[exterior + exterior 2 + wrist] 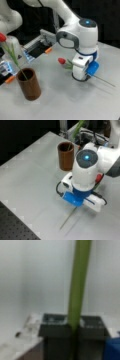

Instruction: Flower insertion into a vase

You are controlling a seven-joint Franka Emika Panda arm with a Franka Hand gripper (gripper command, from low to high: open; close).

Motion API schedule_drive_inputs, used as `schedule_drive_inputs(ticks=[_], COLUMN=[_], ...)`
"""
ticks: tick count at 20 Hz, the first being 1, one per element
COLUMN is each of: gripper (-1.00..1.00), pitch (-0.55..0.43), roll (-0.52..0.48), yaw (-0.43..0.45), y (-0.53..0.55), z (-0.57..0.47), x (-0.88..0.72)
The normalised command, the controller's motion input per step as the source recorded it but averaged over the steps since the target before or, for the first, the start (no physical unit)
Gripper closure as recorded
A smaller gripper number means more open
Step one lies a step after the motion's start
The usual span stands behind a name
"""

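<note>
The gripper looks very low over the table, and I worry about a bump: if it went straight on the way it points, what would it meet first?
Likely the table: the gripper points down, closed on a flower stem lying there. Its height above the surface is unclear.

No readable txt, labels, brands or nos. on anything in any view.

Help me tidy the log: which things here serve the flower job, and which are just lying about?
Job: vase with one red flower standing in it; second flower, its green stem pinched by the gripper low over the table.
Lying about: orange-tipped black tray.
</note>
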Motion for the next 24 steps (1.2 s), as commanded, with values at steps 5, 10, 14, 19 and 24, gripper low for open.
schedule_drive_inputs(ticks=[5, 10, 14, 19, 24], gripper=[1.0, 1.0, 1.0, 1.0, 1.0], pitch=[0.016, 0.007, -0.011, -0.045, -0.058], roll=[-0.018, 0.057, 0.12, 0.196, 0.176], yaw=[-0.002, -0.017, -0.015, -0.004, -0.03], y=[-0.1, -0.13, -0.18, -0.38, -0.43], z=[0.38, 0.37, 0.28, 0.14, 0.01], x=[-0.14, -0.19, -0.26, -0.35, -0.5])
